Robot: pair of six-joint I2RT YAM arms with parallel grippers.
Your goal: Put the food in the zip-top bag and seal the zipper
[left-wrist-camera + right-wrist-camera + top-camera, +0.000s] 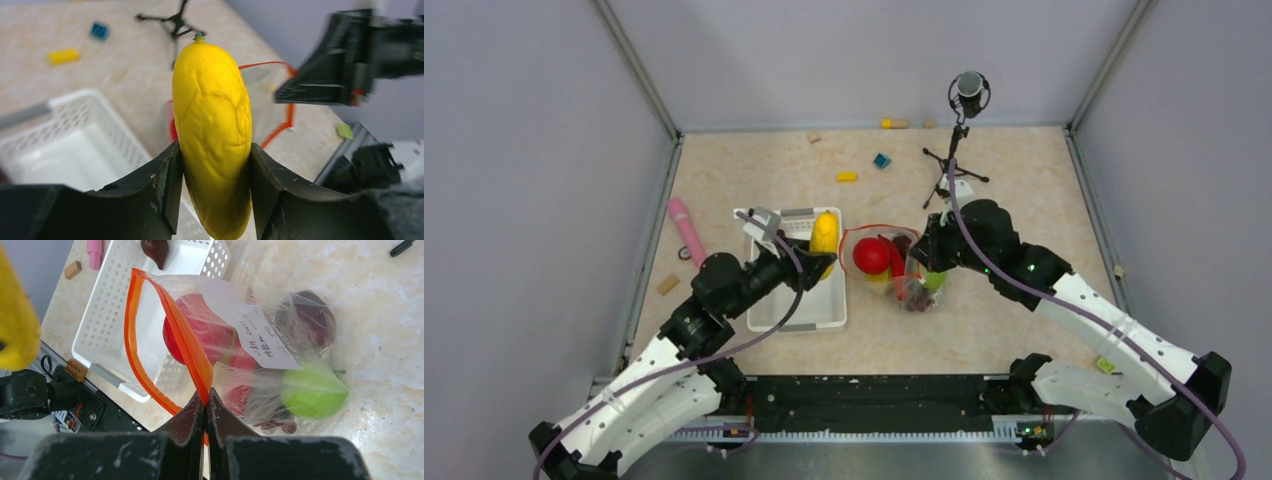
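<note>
The right end effector (206, 397) has its fingers pressed together, pinching the orange-red zipper (182, 340) at the near edge of the bag's mouth. The clear, crinkly bag (250, 390) lies on the desk (350, 280) just right of the white basket (107, 300), and its mouth gapes open. Inside it are a red apple (210, 330), a green fruit (312, 392) and a dark purple piece (307, 320), partly behind a white handwritten label (260, 337). The left end effector (214, 150) is about half spread and clamps a long, bumpy yellow fruit (212, 110) upright over the basket's right edge, near the bag's mouth. A maroon fruit (156, 250) lies in the basket's far end.
</note>
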